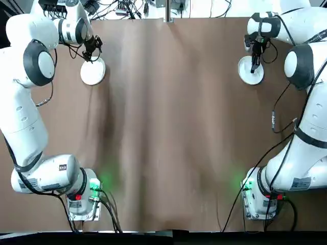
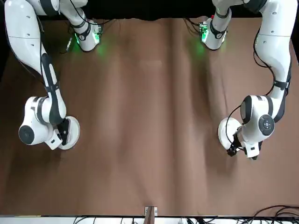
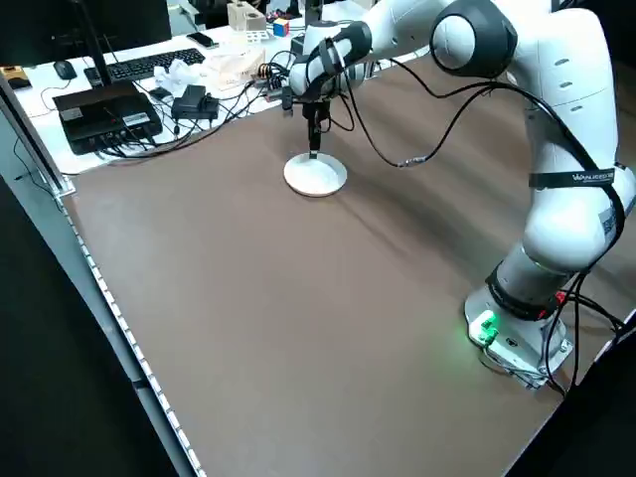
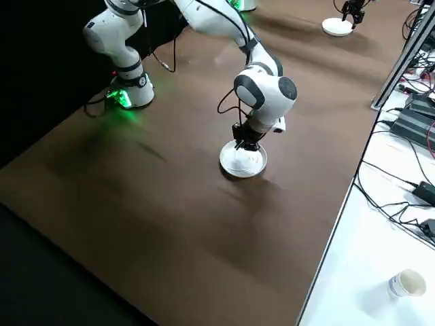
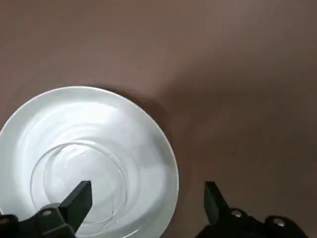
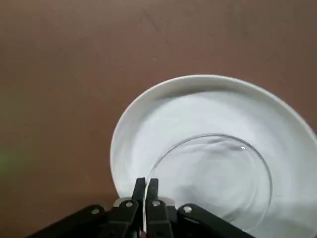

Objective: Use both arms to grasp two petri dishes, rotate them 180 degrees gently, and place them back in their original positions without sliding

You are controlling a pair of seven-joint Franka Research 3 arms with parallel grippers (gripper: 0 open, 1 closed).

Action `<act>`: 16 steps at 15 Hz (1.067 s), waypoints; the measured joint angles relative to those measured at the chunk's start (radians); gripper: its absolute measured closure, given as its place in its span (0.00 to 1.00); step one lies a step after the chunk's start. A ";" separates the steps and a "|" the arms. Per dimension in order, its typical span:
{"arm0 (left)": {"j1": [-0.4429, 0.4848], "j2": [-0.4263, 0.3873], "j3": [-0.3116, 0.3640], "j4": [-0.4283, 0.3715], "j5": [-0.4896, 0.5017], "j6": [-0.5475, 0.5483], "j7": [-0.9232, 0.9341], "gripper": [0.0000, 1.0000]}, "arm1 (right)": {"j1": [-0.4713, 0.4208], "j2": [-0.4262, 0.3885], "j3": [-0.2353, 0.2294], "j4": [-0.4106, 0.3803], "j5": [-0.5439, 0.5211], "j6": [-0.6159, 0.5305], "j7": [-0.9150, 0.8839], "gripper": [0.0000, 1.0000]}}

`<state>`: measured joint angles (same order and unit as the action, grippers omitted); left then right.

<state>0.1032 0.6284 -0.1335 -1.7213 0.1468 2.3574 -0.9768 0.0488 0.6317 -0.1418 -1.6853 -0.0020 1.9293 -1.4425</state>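
The right arm's dark two-fingered hand (image 6: 145,188) pinches the rim of its round clear glossy petri dish (image 6: 213,158) at the brown counter's (image 1: 168,127) far corner, so lift straight before turning, while the left hand (image 5: 143,201) gapes wide beside its own dish (image 5: 89,158).

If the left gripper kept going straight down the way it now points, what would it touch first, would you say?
Most likely the white plate under it. The left gripper is open, one finger over the plate and its clear petri dish, the other over the brown table. Which finger lands first is unclear.
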 joint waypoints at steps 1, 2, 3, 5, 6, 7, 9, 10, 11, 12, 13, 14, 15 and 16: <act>0.001 -0.007 -0.006 0.000 0.001 -0.001 0.079 0.00 | -0.001 0.000 0.000 -0.001 0.000 -0.008 -0.001 0.97; 0.002 -0.019 -0.011 0.001 0.001 -0.007 0.168 0.00 | -0.001 0.000 0.000 -0.001 0.000 -0.016 -0.001 0.96; 0.004 -0.034 -0.017 0.001 0.001 -0.017 0.243 0.00 | -0.002 -0.001 -0.001 -0.001 0.000 -0.021 -0.001 0.96; 0.003 -0.065 -0.032 0.001 0.001 -0.035 0.345 0.00 | -0.003 -0.002 -0.002 -0.001 0.000 -0.027 -0.002 0.83; 0.002 -0.081 -0.041 0.001 0.001 -0.052 0.388 0.00 | -0.003 -0.003 -0.002 0.000 0.000 -0.027 -0.003 0.74; 0.003 -0.097 -0.052 0.001 0.001 -0.074 0.425 0.00 | -0.003 -0.004 -0.002 0.002 0.000 -0.028 -0.004 0.63; 0.002 -0.131 -0.073 0.001 0.001 -0.099 0.469 0.00 | -0.004 -0.007 -0.003 0.018 0.000 -0.051 -0.009 0.44; 0.001 -0.151 -0.081 0.002 0.001 -0.102 0.478 0.00 | -0.006 -0.009 -0.004 0.034 0.000 -0.069 -0.018 0.35; 0.001 -0.176 -0.090 0.003 0.002 -0.104 0.483 0.00 | -0.007 -0.011 -0.005 0.055 0.000 -0.087 -0.021 0.26; 0.002 -0.206 -0.098 0.004 0.002 -0.117 0.486 0.00 | -0.008 -0.014 -0.006 0.080 0.000 -0.106 -0.021 0.17; 0.001 -0.239 -0.106 0.005 0.002 -0.141 0.486 0.00 | -0.008 -0.019 -0.007 0.108 0.000 -0.119 -0.016 0.08; 0.001 -0.273 -0.114 0.006 0.002 -0.167 0.487 0.00 | -0.008 -0.024 -0.008 0.137 0.002 -0.126 -0.001 0.00; 0.002 -0.308 -0.124 0.006 0.002 -0.194 0.487 0.00 | -0.008 -0.027 -0.008 0.167 0.008 -0.131 0.032 0.00; 0.001 -0.341 -0.134 0.006 0.002 -0.219 0.487 0.00 | -0.009 -0.030 -0.008 0.194 0.020 -0.136 0.075 0.00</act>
<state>0.1046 0.2874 -0.2674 -1.7156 0.1493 2.1386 -0.4900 0.0400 0.6014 -0.1500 -1.4908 0.0176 1.7936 -1.3678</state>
